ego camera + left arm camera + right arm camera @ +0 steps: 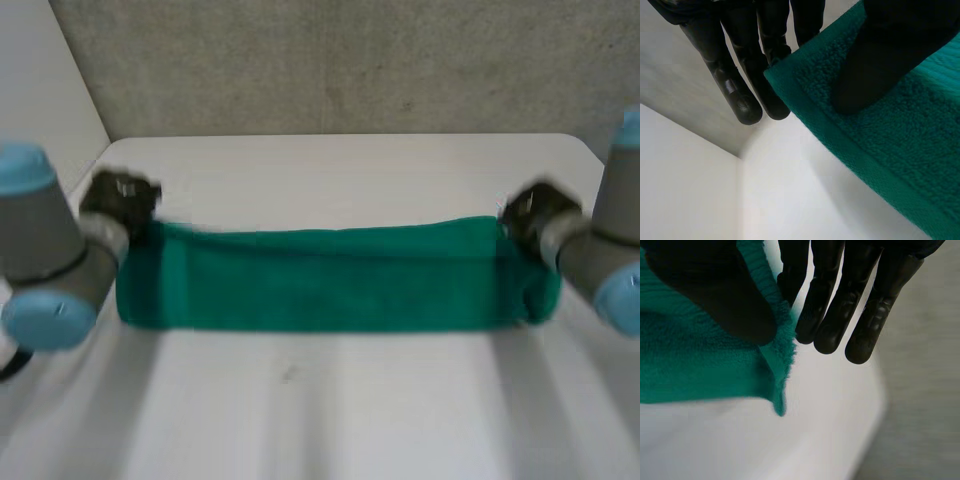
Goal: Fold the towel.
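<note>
left hand [120,196] pinched the towel [320,280] at its far-left corner, thumb over, fingers [735,85] under. Towel hung in a long strip above the bench [320,410]. right hand [535,212] clamped the far-right corner likewise. Looked mid-fold; next move needs both corners carried evenly to the near edge

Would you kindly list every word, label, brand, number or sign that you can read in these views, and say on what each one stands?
None: no text can be read anywhere. The green terry towel shows no tag or print on its visible side, and nothing is written on the white table, the black left hand, the black right hand or the grey wall.
</note>
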You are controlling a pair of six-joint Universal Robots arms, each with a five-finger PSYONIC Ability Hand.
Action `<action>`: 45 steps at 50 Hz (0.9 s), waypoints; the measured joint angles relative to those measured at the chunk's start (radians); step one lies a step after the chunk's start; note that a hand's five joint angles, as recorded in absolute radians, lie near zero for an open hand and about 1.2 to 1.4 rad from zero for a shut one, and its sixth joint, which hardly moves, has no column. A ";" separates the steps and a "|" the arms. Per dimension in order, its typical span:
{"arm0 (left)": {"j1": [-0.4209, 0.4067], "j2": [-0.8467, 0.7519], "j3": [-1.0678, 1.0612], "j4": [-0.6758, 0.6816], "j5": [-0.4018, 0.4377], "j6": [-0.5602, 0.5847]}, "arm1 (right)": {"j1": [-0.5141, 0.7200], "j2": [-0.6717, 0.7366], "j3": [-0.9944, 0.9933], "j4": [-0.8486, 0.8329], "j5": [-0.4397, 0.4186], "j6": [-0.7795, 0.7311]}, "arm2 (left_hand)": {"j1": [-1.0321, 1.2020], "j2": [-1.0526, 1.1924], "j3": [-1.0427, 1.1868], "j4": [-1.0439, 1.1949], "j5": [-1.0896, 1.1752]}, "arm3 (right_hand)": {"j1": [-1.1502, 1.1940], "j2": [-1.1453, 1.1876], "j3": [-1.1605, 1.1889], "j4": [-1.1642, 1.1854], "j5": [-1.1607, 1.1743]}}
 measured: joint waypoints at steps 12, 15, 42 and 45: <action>-0.020 0.065 0.408 0.196 -0.114 -0.063 | 0.013 -0.048 -0.466 -0.246 0.026 0.270 | 0.000 0.000 0.000 0.000 0.000 | 0.000 0.000 0.000 0.000 0.000; -0.015 0.102 0.351 0.247 -0.125 -0.098 | 0.011 -0.103 -0.405 -0.303 0.020 0.303 | 0.000 0.000 0.000 0.000 0.000 | 0.000 0.000 0.000 0.000 0.000; -0.006 -0.060 -0.159 0.237 -0.104 -0.193 | 0.000 0.120 0.073 -0.219 -0.015 0.289 | 0.000 0.000 0.000 0.000 0.000 | 0.000 0.000 0.000 0.000 0.000; -0.003 0.006 -0.240 0.177 -0.103 -0.176 | -0.003 0.060 0.130 -0.113 -0.018 0.257 | 0.000 0.000 0.000 0.000 0.000 | 0.000 0.000 0.000 0.000 0.000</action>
